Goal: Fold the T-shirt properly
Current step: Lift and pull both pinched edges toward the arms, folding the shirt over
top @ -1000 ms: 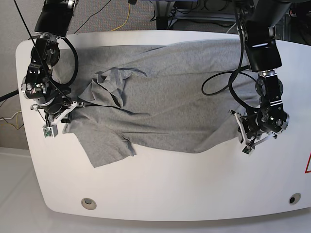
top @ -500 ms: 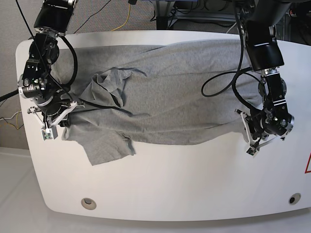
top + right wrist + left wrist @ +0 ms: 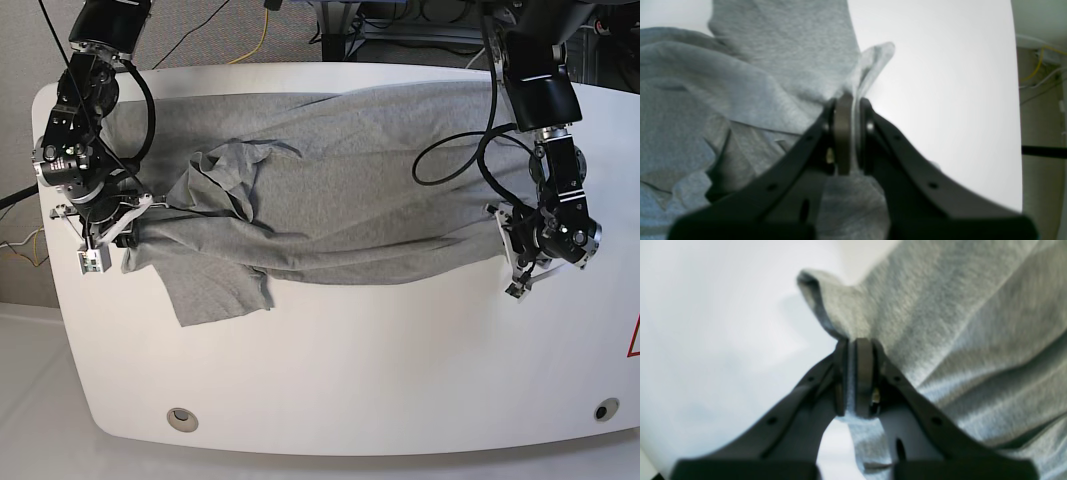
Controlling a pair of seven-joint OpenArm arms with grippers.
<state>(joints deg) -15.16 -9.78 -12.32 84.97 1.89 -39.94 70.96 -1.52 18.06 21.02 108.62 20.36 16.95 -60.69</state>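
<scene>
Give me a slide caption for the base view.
Both claws pinch opposite edges of the grey T-shirt on the white table.

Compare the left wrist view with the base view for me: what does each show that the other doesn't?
Only the left wrist view shows, close up, the left claw shut on a thin edge of the T-shirt.

Only the base view shows the whole T-shirt stretched between both arms, a crumpled fold near its middle left, a sleeve hanging toward the near edge, the right claw, and two holes in the table.

Both show the grey shirt, the white table and the left claw.
</scene>
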